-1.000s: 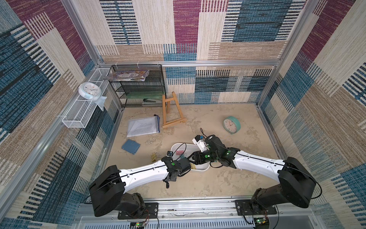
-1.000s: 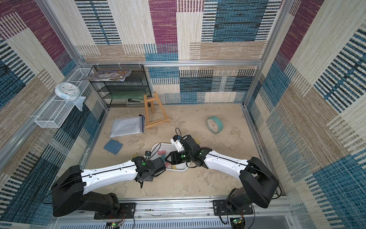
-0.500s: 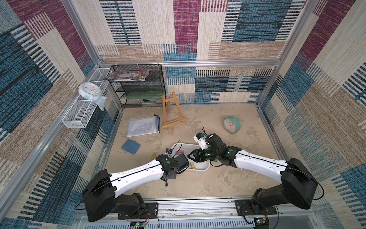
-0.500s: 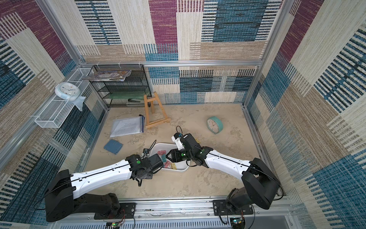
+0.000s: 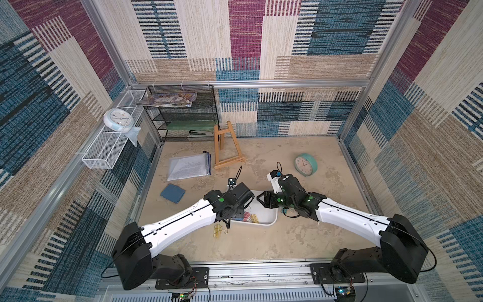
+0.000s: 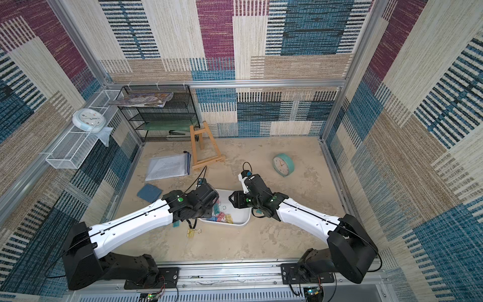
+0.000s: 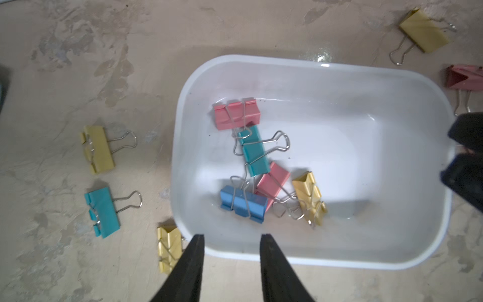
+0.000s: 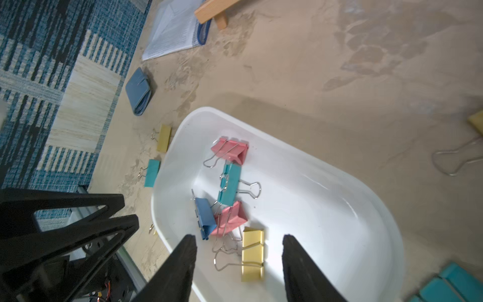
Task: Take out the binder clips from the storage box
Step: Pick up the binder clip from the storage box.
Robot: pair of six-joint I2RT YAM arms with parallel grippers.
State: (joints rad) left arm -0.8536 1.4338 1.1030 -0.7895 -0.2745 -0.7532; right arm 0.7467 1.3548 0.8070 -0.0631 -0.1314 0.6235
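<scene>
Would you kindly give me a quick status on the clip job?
Left gripper open, empty, above tub rim. Right gripper open, empty, over tub. Five clips inside, handles overlapping. Nothing blocking them.

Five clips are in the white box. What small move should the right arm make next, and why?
Probably lower the right end effector and close it on the yellow binder clip. Its jaws stand open and empty, and in the right wrist view that clip lies almost between them, inside the storage box.
</scene>
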